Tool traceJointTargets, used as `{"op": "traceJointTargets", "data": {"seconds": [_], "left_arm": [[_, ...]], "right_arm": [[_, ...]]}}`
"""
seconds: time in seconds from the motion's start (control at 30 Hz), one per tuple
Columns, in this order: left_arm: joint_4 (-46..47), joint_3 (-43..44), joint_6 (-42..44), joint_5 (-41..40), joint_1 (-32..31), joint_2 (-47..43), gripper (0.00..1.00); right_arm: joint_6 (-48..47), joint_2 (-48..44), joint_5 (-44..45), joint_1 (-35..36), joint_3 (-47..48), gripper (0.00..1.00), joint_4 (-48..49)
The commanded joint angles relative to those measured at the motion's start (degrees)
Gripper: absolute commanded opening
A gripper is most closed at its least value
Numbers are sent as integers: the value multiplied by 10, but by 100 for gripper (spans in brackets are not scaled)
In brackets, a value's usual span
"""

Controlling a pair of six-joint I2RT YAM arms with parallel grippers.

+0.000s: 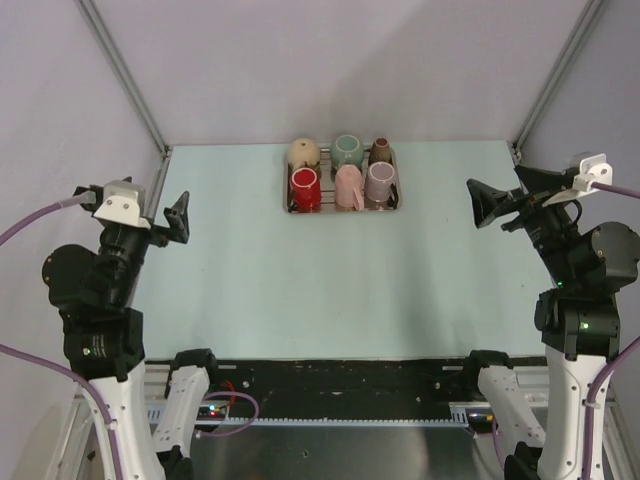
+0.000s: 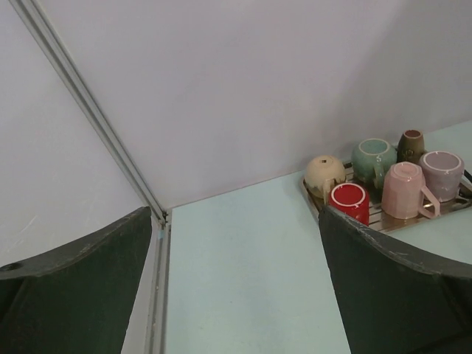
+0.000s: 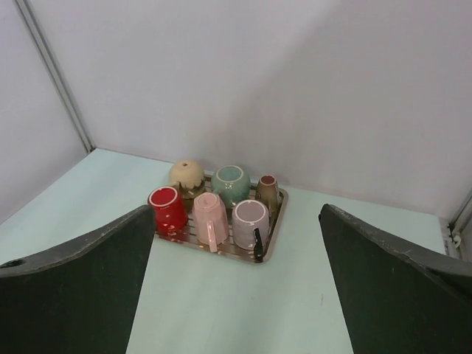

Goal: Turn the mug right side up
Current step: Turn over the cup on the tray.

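Your left gripper (image 1: 179,220) and right gripper (image 1: 484,206) hang at opposite sides of the pale green table (image 1: 300,290), each with jaws spread wide and holding nothing. Well apart from both, at the far middle, the metal rack tray (image 1: 340,209) holds six mugs. The glossy red ceramic mug (image 1: 305,186), pink ceramic mug (image 1: 348,185) and lilac ceramic mug (image 1: 381,181) stand base-up in the near row.

No text, label, brand, number or sign legible in any view.
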Motion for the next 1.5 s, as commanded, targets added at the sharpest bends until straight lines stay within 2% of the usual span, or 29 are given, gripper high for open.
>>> {"op": "traceJointTargets", "data": {"seconds": [0.0,0.23,0.37,0.73,0.9,1.17,1.47], "left_arm": [[3,-7,-14,30,10,3,98],[3,-7,-12,41,11,3,98],[3,-10,-2,61,11,12,98],[4,-67,24,63,10,11,98],[6,-121,35,78,10,18,98],[46,-197,42,83,10,50,98],[78,-240,40,114,10,89,98]], "right_arm": [[16,-2,12,-2,24,100,10],[-30,-1,4,-4,21,100,1],[-71,4,-34,-5,20,100,-12],[-85,39,-80,-1,8,100,11],[-135,80,-7,33,7,100,-6],[-202,164,90,130,-3,100,-15],[-224,292,124,143,-11,100,10]]}}
